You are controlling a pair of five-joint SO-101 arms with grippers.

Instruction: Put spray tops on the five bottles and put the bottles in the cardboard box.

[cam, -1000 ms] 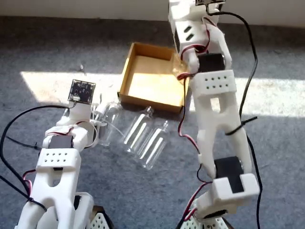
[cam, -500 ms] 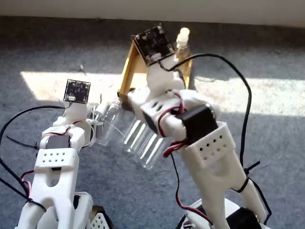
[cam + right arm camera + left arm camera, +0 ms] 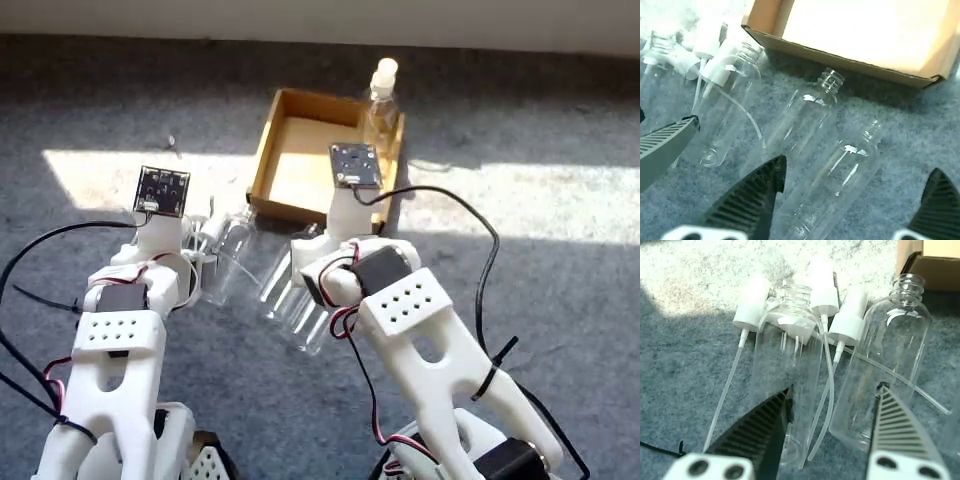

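Right pincer (image 3: 857, 170) hangs wide open astride a clear, uncapped plastic bottle (image 3: 840, 180) that lies on the grey carpet (image 3: 920, 125), lower centre of its wrist view. Left pincer (image 3: 835, 389) is open too, its jaws spread above two more bare bottles, and a tangle of white spray tops with thin dip tubes (image 3: 822, 285) lies across the upper middle. In the high view the shallow brown cardboard box (image 3: 262, 160) sits upper centre. One capped bottle (image 3: 381, 105) stands at its upper right corner, seemingly inside, so four seem left. For the next grasp, closing squarely on the mid-body with the neck left free should stop the smooth plastic slipping, and lifting a single top by its collar should avoid dragging the tangled tubes
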